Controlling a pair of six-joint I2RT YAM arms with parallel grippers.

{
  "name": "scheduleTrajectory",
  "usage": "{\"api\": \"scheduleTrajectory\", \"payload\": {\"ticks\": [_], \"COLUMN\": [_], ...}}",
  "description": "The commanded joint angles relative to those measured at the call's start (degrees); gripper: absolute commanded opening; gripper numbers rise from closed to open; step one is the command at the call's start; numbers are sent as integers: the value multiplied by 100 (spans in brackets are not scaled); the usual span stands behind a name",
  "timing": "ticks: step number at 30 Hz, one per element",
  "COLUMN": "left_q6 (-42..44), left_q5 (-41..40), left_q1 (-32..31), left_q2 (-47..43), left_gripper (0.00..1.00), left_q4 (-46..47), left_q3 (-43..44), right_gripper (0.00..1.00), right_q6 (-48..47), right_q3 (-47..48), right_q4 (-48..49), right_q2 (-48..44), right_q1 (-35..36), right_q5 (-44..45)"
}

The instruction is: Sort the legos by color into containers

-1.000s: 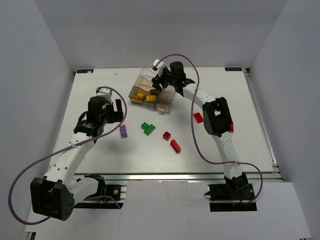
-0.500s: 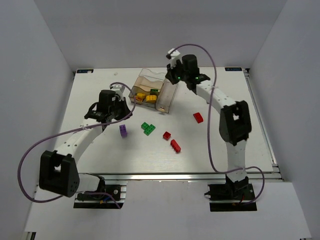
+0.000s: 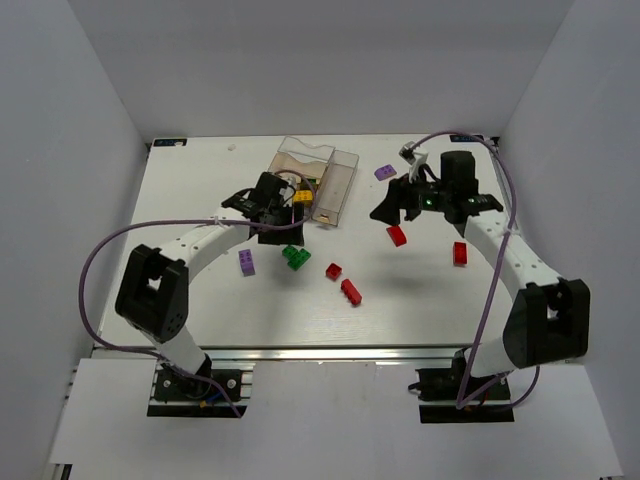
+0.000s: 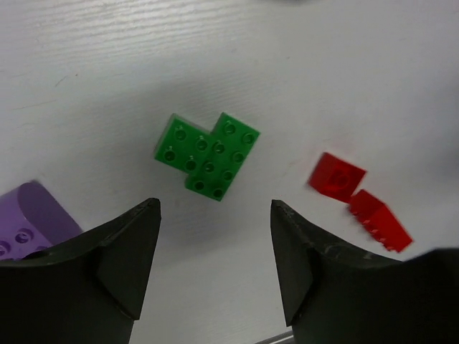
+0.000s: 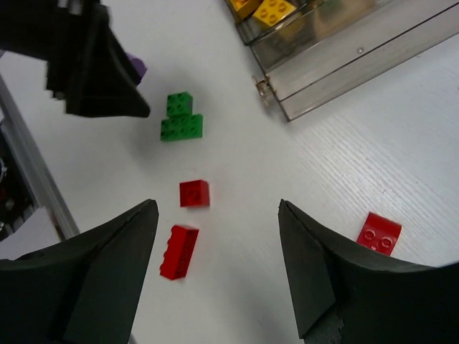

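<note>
The clear brownish box [image 3: 338, 180] stands at the back centre, with orange-yellow bricks [image 3: 301, 196] inside; it also shows in the right wrist view [image 5: 344, 54]. My left gripper [image 3: 281, 235] is open and empty, just left of and above a green brick [image 3: 295, 256], which the left wrist view [image 4: 208, 155] shows ahead of the open gripper [image 4: 214, 209]. My right gripper [image 3: 394, 211] is open and empty [image 5: 216, 206], above a red brick [image 3: 397, 236]. Loose purple bricks [image 3: 246, 262] [image 3: 384, 172] and red bricks [image 3: 333, 270] [image 3: 351, 291] [image 3: 460, 252] lie on the table.
The left arm reaches across the front of the box and hides part of it. The white table [image 3: 200, 300] has a metal rail along its near edge and white walls on three sides. In the right wrist view the left gripper [image 5: 93, 64] is at the upper left.
My left gripper swung right, from near the purple brick to beside the green brick. My right gripper left the box and moved right and nearer, uncovering a purple and a red brick.
</note>
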Motion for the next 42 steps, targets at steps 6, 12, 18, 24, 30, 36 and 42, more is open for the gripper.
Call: {"api": "scheduleTrajectory", "payload": {"ticks": [6,12,18,24,30,36,42], "left_q6": [838,-215,-2139,-3916,-5086,-5324,-5297], "left_q5": [-1011,-1389,-1390,-1618,-2189,-2383,-2629], "left_q1": [-226,-289,-289,-412,-464,-464,-516], "left_q2": [614,914,976,1124,1986,2136,1900], "left_gripper": [51,68,75,75,76,77,77], "left_q4": [-257,-451,-514,-712,-2016,-2033,-2209], "left_q3": [294,611,726,734,1737,1684,1771], "right_gripper": [74,72,72,70,70,70,69], "right_q6": [-207,-207,-189,-180,-163,-163,-154], "right_q3": [-320,-294,-364,-381,-381,-373,-364], "right_q4": [333,227,280,263,245,218,183], "right_q2": [-549,-364,-407,-407,-434,-434,-416], "right_q1": [-457,-624,-704,-800,-915,-1064,-1143], "right_q5": [-1010,-1230,-1379,-1608,-1784,-1898,-1960]}}
